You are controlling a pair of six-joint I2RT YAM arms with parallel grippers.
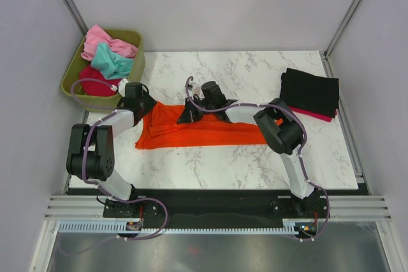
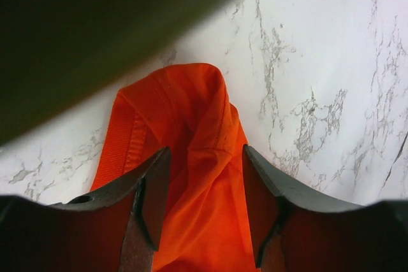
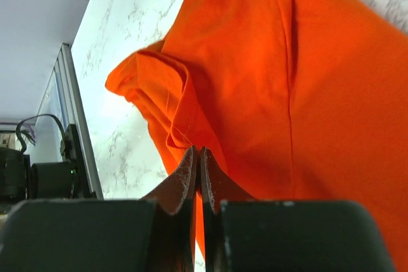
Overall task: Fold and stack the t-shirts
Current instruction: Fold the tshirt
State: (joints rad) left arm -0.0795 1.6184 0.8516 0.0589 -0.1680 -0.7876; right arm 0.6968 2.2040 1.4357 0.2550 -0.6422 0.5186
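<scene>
Two robot arms are working an orange t-shirt (image 1: 210, 133) spread across the middle of a marble counter (image 1: 255, 78).
At centre left we are seeing the left hand (image 2: 205, 157) released, its fingers parted either side of a bunched end of the shirt. At centre, the right hand (image 3: 199, 157) is clenching a fold of the same shirt. A folded black t-shirt (image 1: 311, 90) is lying at upper right, and an olive bin (image 1: 69, 84) is sitting at upper left.

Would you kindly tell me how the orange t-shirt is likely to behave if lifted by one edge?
Probably floppy: the orange t-shirt bunches into soft folds beside the right pincer. Likely light: thin cloth lying flat. Pushed, it would probably wrinkle rather than slide whole.
</scene>
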